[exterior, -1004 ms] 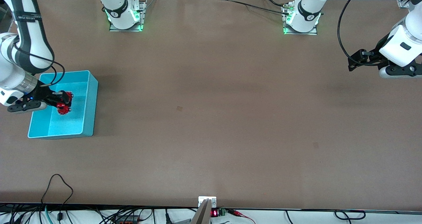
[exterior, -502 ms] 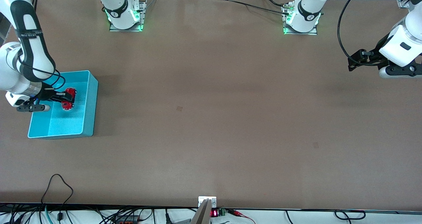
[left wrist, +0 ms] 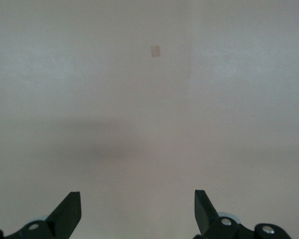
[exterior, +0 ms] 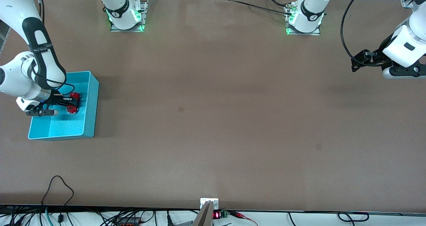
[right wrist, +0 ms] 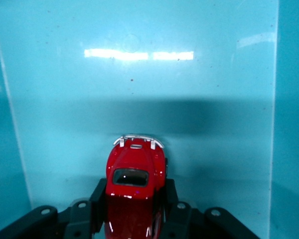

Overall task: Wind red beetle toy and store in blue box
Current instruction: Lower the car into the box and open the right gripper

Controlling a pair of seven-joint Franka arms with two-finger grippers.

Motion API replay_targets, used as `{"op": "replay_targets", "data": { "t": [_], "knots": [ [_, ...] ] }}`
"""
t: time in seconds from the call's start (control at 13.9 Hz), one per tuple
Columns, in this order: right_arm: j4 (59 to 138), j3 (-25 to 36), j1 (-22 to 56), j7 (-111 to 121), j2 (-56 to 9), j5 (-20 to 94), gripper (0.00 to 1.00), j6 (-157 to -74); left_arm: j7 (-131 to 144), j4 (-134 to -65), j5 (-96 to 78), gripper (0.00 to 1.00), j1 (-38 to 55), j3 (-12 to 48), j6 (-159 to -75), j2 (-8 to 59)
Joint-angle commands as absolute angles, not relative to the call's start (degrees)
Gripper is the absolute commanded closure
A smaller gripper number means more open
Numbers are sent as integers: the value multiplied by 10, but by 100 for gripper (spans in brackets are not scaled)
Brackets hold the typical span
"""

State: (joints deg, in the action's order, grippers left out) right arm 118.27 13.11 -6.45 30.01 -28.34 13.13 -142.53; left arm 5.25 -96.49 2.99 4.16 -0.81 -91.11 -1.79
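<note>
The red beetle toy (exterior: 74, 102) is a small glossy car pinched by its sides in my right gripper (exterior: 70, 103), which is shut on it. The toy hangs low inside the blue box (exterior: 93, 103), which stands at the right arm's end of the table. In the right wrist view the red beetle toy (right wrist: 134, 175) points away from the gripper (right wrist: 134, 198), over the blue box's speckled floor (right wrist: 139, 89). My left gripper (exterior: 356, 62) waits above the table at the left arm's end. The left gripper (left wrist: 137, 209) is open, with only bare table under it.
The two arm bases (exterior: 125, 16) (exterior: 304, 18) stand along the table's edge farthest from the front camera. A small dark mark (exterior: 181, 109) lies mid-table. Loose cables (exterior: 58, 192) run along the table's nearest edge.
My right gripper has carried the toy lower into the box and a little toward the box wall that faces the table's middle. The left arm has not moved.
</note>
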Motion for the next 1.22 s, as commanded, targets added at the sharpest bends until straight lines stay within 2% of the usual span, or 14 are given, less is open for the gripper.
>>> {"op": "replay_targets", "data": {
  "t": [0.0,0.07,0.22,0.43,0.65,0.93,1.15],
  "knots": [
    [1173,127,-71,316,-293,123,58,-1437,53,-948,23,0,39,-6,-902,-11],
    [1173,127,-72,314,-290,123,1,-1434,53,-948,23,0,39,-6,-901,-11],
    [1173,127,-67,311,-267,123,0,-1428,53,-948,23,0,38,-8,-900,-11],
    [1159,121,-59,298,-190,123,0,-1321,54,-949,23,0,39,-9,-900,-11],
    [1099,122,-40,266,-162,120,0,-1236,53,-949,23,0,35,-10,-901,-11],
    [976,122,-19,208,-149,108,0,-1070,53,-948,23,0,36,-10,-901,-10],
    [936,121,25,101,-121,72,0,-988,53,-948,23,0,36,-10,-900,-10]
  ]
}}
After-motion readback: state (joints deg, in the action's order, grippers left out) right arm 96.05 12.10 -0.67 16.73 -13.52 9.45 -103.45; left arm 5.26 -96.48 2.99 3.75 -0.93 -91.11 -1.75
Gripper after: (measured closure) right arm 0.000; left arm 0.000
